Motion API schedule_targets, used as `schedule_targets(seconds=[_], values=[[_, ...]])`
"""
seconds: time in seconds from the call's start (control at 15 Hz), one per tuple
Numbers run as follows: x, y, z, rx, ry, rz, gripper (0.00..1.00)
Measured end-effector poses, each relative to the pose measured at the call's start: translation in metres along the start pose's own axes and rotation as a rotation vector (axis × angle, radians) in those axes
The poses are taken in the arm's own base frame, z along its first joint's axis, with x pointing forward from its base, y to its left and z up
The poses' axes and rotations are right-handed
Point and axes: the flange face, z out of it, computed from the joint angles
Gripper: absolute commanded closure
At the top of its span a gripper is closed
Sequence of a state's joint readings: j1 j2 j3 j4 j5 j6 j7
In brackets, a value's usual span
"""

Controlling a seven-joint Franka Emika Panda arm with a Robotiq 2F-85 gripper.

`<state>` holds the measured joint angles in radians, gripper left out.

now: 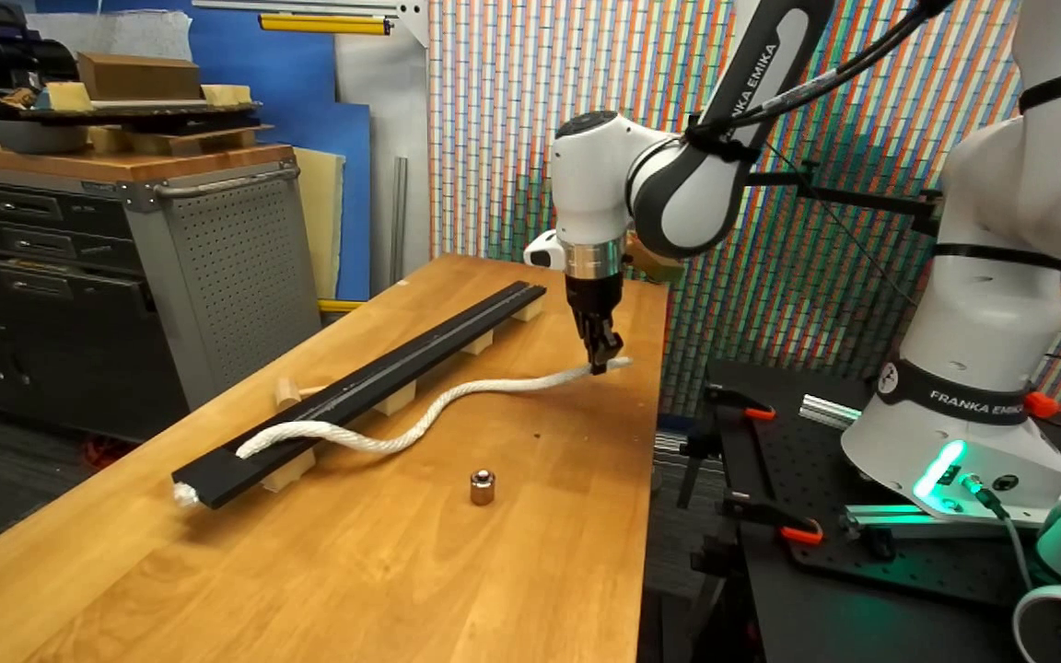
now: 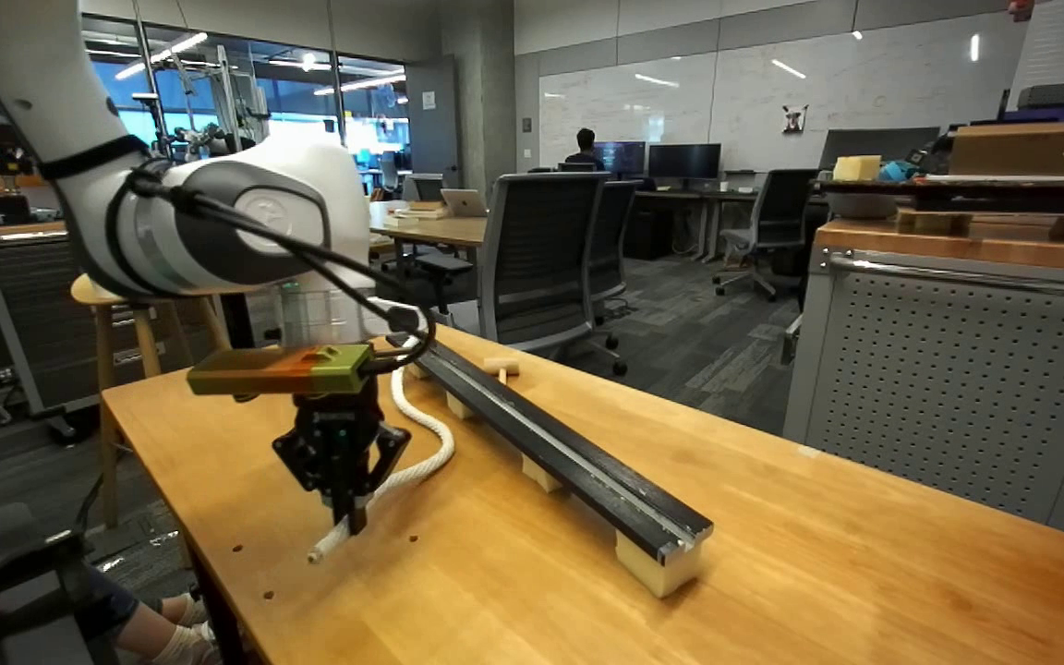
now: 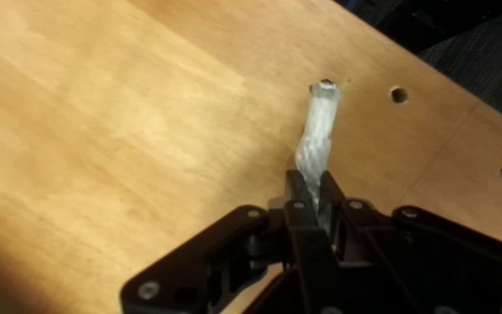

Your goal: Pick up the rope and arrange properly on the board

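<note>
White twisted rope (image 1: 494, 385), one end over the narrow black board (image 1: 392, 370): tugging could drag it off.
In an exterior view that end lies seemingly unsecured. In an exterior view, pale rectangular blocks (image 2: 658, 567) prop the board; snags may shift them. In the wrist view, the black two-fingered gripper (image 3: 311, 185) clamps the rope near its other end, which may droop.

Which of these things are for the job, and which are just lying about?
For the job:
rope, held near one end by the pincer
board, raised on blocks

Just around, it seems:
mallet beside the board
cylinder on the table
chairs
stool
</note>
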<state>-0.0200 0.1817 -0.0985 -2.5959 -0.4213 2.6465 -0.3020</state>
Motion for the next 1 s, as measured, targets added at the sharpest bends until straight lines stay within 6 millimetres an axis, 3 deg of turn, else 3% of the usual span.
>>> schedule_targets(seconds=[0.2,0.47,0.73,1.0], values=[[0.015,0.036,-0.028,-0.037,0.032,0.026,0.97],[0.033,0.066,-0.055,-0.085,0.067,0.047,0.97],[0.041,0.095,-0.063,-0.155,0.068,0.051,0.97],[0.036,0.132,-0.062,-0.209,0.056,0.11,0.97]])
